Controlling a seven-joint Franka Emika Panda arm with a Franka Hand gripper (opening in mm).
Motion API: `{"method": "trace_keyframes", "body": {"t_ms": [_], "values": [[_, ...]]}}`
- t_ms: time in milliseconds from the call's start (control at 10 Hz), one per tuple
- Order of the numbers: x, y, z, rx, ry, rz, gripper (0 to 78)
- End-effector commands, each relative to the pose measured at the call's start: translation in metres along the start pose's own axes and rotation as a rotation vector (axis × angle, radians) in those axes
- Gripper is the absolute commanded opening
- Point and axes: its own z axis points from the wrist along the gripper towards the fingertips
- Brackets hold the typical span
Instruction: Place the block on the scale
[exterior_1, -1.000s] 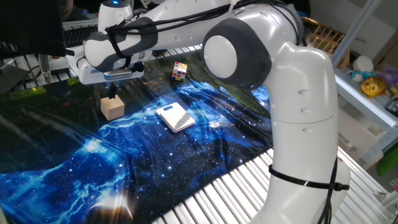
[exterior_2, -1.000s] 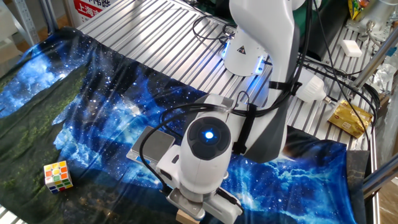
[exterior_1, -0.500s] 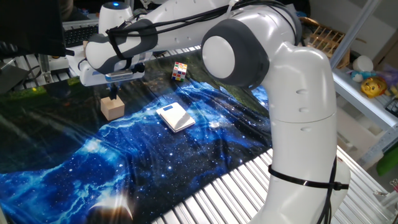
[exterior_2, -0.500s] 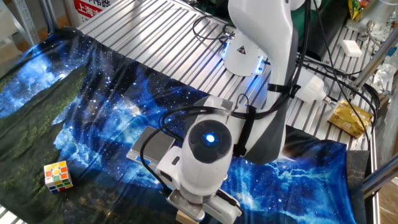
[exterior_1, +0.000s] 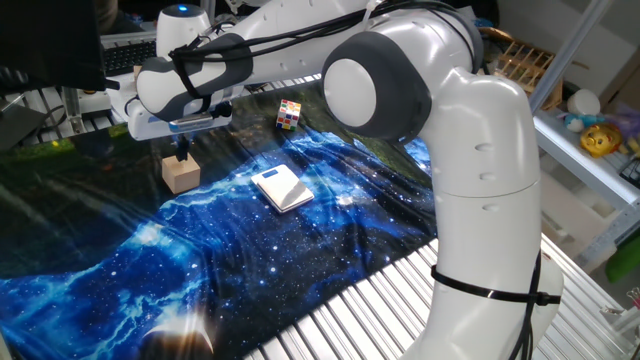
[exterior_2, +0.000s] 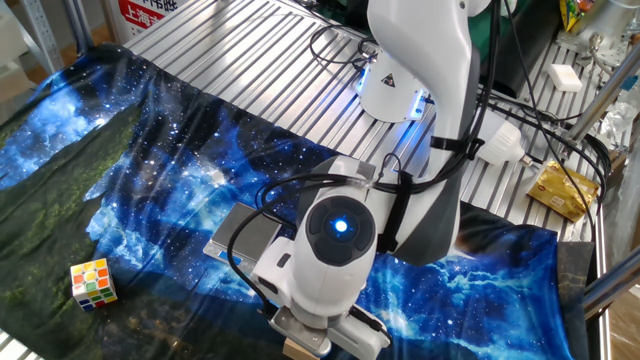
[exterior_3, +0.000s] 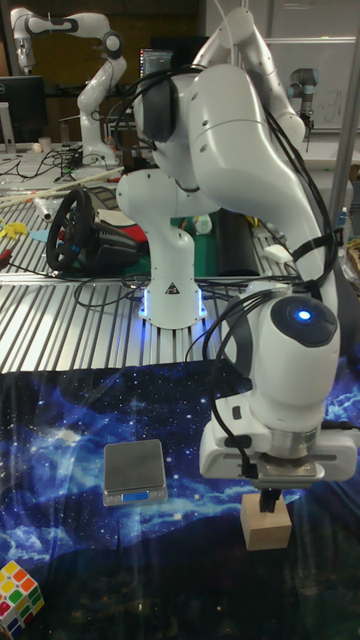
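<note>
The jaws (exterior_3: 268, 497) are poised right above the block (exterior_3: 266, 524); they are shut. Open cloth separates them from the scale (exterior_1: 281, 187) alongside.

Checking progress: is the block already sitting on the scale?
No, the block rests on the cloth under the gripper, apart from the scale.

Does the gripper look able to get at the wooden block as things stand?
Probably yes. The gripper hangs directly over the block, fingertips right at its top, with bare cloth around it. Whether the fingers already touch it cannot be told.
</note>
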Motion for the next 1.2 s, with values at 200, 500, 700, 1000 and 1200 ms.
{"method": "trace_keyframes", "body": {"t_ms": [200, 500, 700, 1000, 1200], "values": [[-0.0007, 0.0005, -0.0007, 0.004, -0.002, -0.011, 77.4], [-0.0007, 0.0005, -0.0007, 0.004, -0.002, -0.011, 77.4], [-0.0007, 0.0005, -0.0007, 0.004, -0.002, -0.011, 77.4], [-0.0007, 0.0005, -0.0007, 0.004, -0.002, -0.011, 77.4], [-0.0017, 0.0015, 0.0033, 0.003, 0.011, -0.028, 77.4]]}}
